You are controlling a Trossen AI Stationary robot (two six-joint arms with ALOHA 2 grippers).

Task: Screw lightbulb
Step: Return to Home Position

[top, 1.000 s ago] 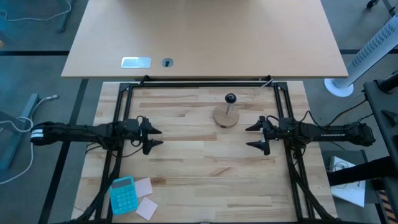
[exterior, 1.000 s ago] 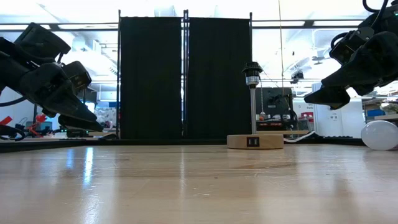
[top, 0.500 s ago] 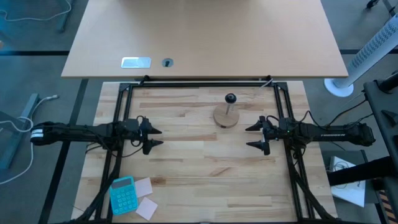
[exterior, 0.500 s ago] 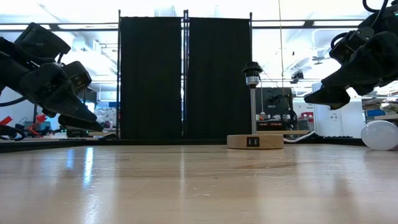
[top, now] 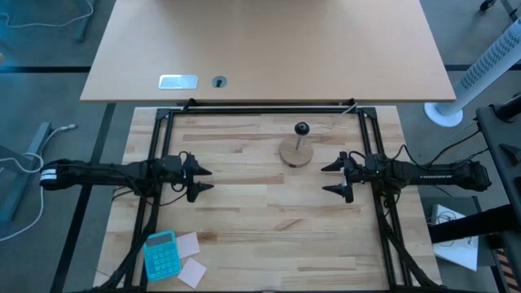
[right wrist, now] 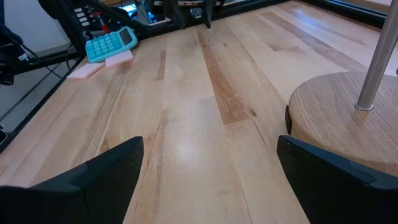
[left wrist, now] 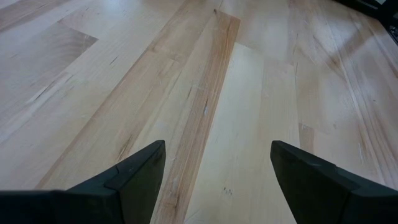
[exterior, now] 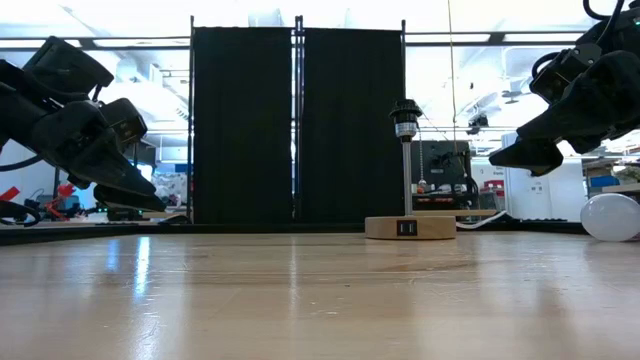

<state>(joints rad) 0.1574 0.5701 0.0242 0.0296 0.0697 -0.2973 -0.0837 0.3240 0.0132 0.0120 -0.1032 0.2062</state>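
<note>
One lightbulb, resting on the table near the right gripper. One lamp stand mid-table. Two grippers, counting the left gripper, both spread wide, holding nothing. One calculator, two paper notes. All unchanged since a second ago.

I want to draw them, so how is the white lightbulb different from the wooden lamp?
The lightbulb is glossy white and round; the lamp is a flat wooden disc with a thin post and black socket. The lightbulb lies low on the table; the lamp stands upright, much taller. Both rest on the table, apart, and neither is held: the left gripper and right gripper hang open at the sides.
</note>
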